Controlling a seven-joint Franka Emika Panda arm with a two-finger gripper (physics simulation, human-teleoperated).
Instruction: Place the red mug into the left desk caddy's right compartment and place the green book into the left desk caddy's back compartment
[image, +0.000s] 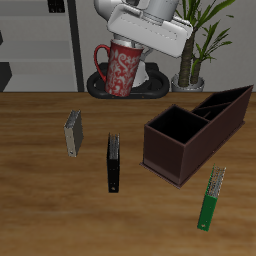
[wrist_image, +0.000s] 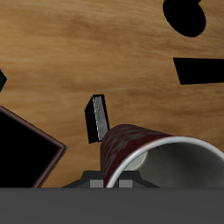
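My gripper (image: 132, 42) is shut on the rim of the red mug (image: 121, 70), which hangs slightly tilted high above the table's back, well clear of the wood. In the wrist view the red mug (wrist_image: 144, 153) fills the foreground with its white inside showing. The left desk caddy (image: 196, 128), a dark maroon box, stands apart from the mug, nearer the front; its squarish left compartment (image: 175, 126) is empty. The green book (image: 210, 198) stands on edge near the front edge, beyond the caddy from the mug. A corner of the caddy (wrist_image: 26, 149) shows in the wrist view.
A black book (image: 115, 162) stands on edge in the middle of the table, also seen as the black book (wrist_image: 98, 118) in the wrist view. A grey book (image: 73, 132) stands farther toward the side. A potted plant (image: 200, 45) stands behind the caddy.
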